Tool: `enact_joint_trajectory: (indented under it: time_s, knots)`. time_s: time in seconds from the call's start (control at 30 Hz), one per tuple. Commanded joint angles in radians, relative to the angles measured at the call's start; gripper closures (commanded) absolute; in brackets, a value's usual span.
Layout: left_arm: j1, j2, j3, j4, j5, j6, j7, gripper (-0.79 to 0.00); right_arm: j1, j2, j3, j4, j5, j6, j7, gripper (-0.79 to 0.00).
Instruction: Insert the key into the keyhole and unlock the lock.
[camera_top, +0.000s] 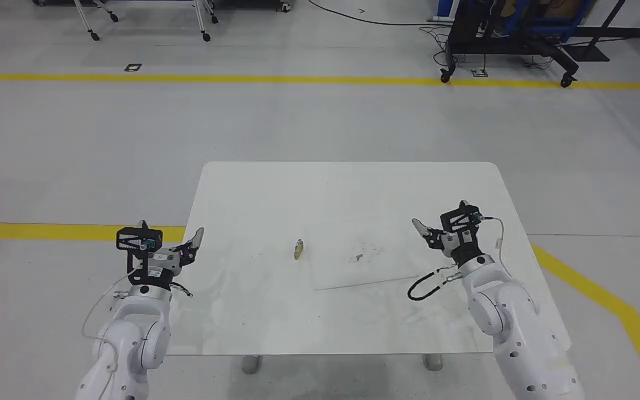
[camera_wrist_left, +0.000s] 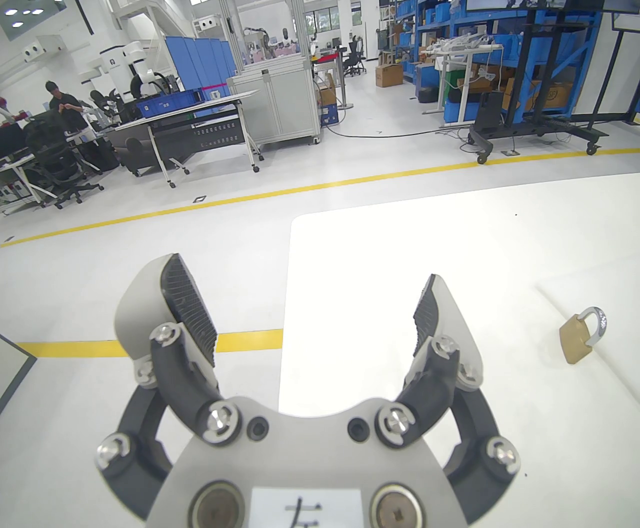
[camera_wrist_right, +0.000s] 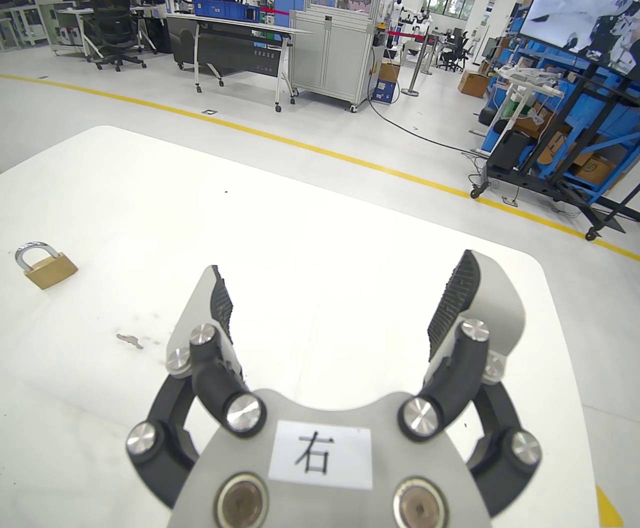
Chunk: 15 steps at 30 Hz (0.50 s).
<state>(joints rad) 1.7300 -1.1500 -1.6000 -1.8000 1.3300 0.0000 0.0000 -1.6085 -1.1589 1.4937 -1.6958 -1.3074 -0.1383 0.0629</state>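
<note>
One brass padlock (camera_top: 298, 249) lying flat near mid-worktop (camera_top: 400, 190); keyhole end not discernible. Small key (camera_wrist_right: 130, 340) flat near it, apart, on the right arm's side. Right pincer (camera_wrist_right: 342, 280) spread wide, empty, over the worktop's right part. Left pincer (camera_wrist_left: 305, 290) likewise wide and empty, at the opposite edge. Advised: grip key by its bow with right, blade left free; steady padlock body with left.

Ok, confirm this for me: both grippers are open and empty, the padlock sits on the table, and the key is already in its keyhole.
Not the key part. The key lies loose on the table, apart from the padlock, as the right wrist view shows. The rest stands.
</note>
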Motion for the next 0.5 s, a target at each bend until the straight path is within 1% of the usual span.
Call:
enact_joint_trajectory:
  time_s: [0.0,0.1,0.13,0.23,0.33,0.47]
  knots:
    - [0.000,0.000,0.000,0.000,0.000,0.000,0.000,-0.785,0.000,0.000,0.000,0.000,0.000,0.000,0.000,-0.785]
    - [0.000,0.000,0.000,0.000,0.000,0.000,0.000,-0.785,0.000,0.000,-0.002,0.003,0.005,-0.004,0.001,-0.785]
    - [0.000,0.000,0.000,0.000,0.000,0.000,0.000,-0.785,0.008,-0.001,-0.009,0.014,0.026,-0.025,0.004,-0.785]
    - [0.000,0.000,0.000,0.000,0.000,0.000,0.000,-0.785,0.055,-0.002,-0.031,0.065,0.091,-0.154,0.003,-0.785]
    - [0.000,0.000,0.000,0.000,0.000,0.000,0.000,-0.785,0.099,0.000,-0.057,0.123,0.118,-0.281,-0.007,-0.785]
    - [0.000,0.000,0.000,0.000,0.000,0.000,0.000,-0.785,0.167,0.002,-0.096,0.213,0.166,-0.487,-0.017,-0.785]
